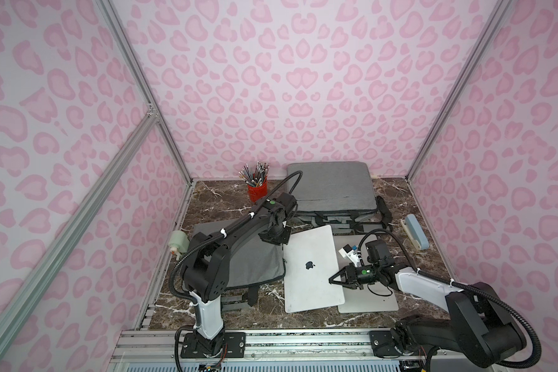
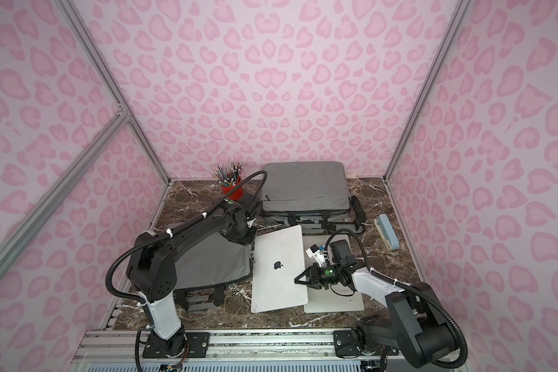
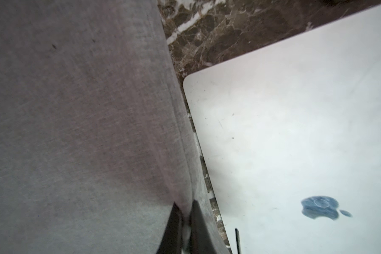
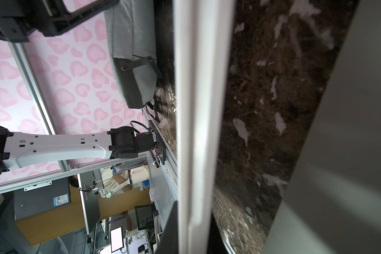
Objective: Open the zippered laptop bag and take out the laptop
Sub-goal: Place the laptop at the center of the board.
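The silver laptop [image 1: 313,269] lies out of its bag on the marble table [image 1: 213,206], its right edge overlapping a second flat grey slab [image 1: 372,299] and raised off the tabletop. The right gripper [image 1: 331,281] is pressed together on that raised edge, which the right wrist view shows running between the jaws. The flat grey laptop bag [image 1: 255,261] lies just left of the laptop, with only a thin strip of table between their edges. The left gripper [image 3: 184,222] is pinching a fold of the bag's cloth near that edge. A second, fuller grey bag [image 1: 332,190] sits against the back wall. A red cup [image 1: 257,191] holds pencils [image 1: 255,172]. Bare table shows in front of the laptop.
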Controlling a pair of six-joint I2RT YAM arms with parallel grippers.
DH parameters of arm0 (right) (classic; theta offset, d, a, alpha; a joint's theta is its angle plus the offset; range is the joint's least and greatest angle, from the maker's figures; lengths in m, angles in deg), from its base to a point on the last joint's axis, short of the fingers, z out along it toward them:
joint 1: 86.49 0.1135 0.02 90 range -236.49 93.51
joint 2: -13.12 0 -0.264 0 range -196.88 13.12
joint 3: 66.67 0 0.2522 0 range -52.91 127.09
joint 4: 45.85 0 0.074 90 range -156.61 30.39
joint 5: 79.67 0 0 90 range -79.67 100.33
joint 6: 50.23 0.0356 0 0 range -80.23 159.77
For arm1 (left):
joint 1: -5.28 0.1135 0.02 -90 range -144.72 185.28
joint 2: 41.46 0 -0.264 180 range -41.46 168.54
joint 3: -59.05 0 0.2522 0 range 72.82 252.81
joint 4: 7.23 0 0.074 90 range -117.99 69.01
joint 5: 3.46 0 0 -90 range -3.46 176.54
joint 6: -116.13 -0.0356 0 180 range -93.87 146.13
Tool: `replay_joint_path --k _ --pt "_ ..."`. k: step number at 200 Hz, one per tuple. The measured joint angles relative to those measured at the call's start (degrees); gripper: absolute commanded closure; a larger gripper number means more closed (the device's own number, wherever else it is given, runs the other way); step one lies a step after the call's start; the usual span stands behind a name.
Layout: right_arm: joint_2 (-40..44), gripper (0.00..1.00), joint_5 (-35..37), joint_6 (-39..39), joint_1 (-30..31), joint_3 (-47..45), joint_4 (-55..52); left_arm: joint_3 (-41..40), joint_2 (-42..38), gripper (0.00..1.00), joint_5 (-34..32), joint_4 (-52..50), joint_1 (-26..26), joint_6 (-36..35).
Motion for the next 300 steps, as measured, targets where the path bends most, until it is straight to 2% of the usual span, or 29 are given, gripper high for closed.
replay_joint_path --k 46,62,107,184,300 --pt "-2.1 0.95 0.3 5.2 3.3 -0.6 7.5 1.9 -2.4 0.98 2.2 -3.0 1.9 -2.1" --pt "-2.7 0.88 0.6 6.6 3.8 -0.7 9.3 1.9 -2.8 0.98 2.8 -3.4 2.2 -2.4" --pt "-4.0 0.78 2.7 8.7 5.3 -1.0 11.5 1.9 -2.9 0.98 4.3 -4.2 2.4 -3.0" --pt "-5.9 0.62 7.9 9.0 6.6 -0.7 10.5 1.9 -2.7 0.98 6.1 -4.1 2.7 -3.6" --pt "-9.2 0.5 16.8 2.7 11.9 5.3 -0.6 1.4 -2.3 0.98 7.4 -3.8 2.7 -4.0"
